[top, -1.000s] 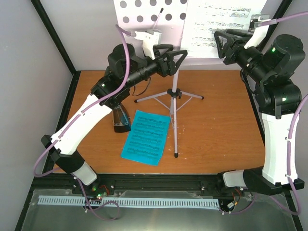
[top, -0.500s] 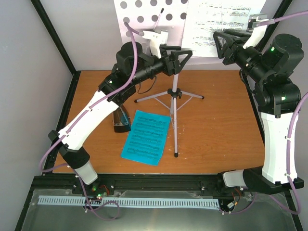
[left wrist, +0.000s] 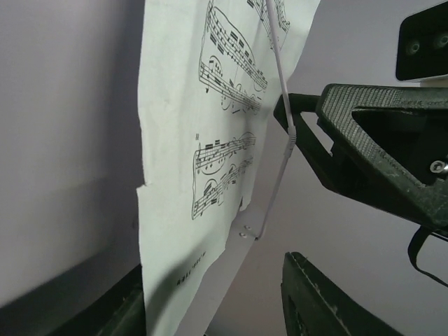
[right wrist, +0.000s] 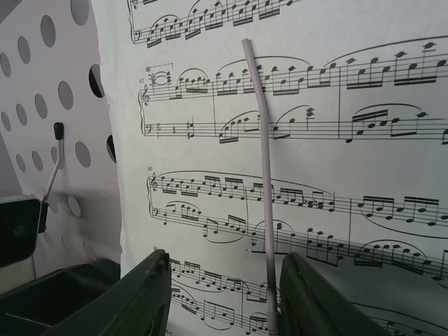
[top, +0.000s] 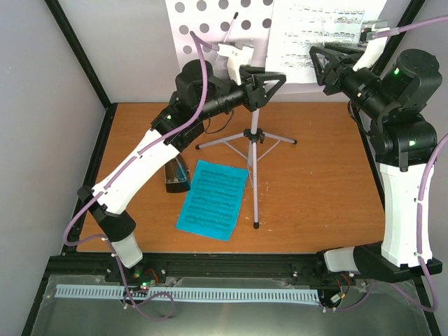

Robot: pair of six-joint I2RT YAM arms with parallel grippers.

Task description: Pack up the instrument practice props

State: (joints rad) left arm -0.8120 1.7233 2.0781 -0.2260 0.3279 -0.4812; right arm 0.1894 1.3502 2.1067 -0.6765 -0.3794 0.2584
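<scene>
The music stand (top: 255,150) rises from the table on its tripod, its white perforated desk (top: 210,21) at the back. Sheet music (top: 318,35) leans on the desk's right half. My left gripper (top: 270,82) is at the desk's lower edge, open, with the sheet's bottom corner (left wrist: 182,231) between its jaws (left wrist: 210,308). My right gripper (top: 317,64) is open in front of the sheet music (right wrist: 315,140), its jaws (right wrist: 224,294) either side of the thin page-holder wire (right wrist: 264,175). A teal folder (top: 212,199) with a printed page on it lies flat on the table. The black metronome (top: 176,175) stands beside it.
Grey walls and black frame posts (top: 77,49) close in the wooden table (top: 315,182). The stand's tripod legs (top: 273,140) spread across the middle. My right gripper's black finger (left wrist: 378,140) shows close by in the left wrist view. A white slotted strip (top: 182,294) runs along the front.
My left arm has swung right toward the desk's lower edge, and its jaws have narrowed. The right gripper has stayed at the sheet, closing slightly.
</scene>
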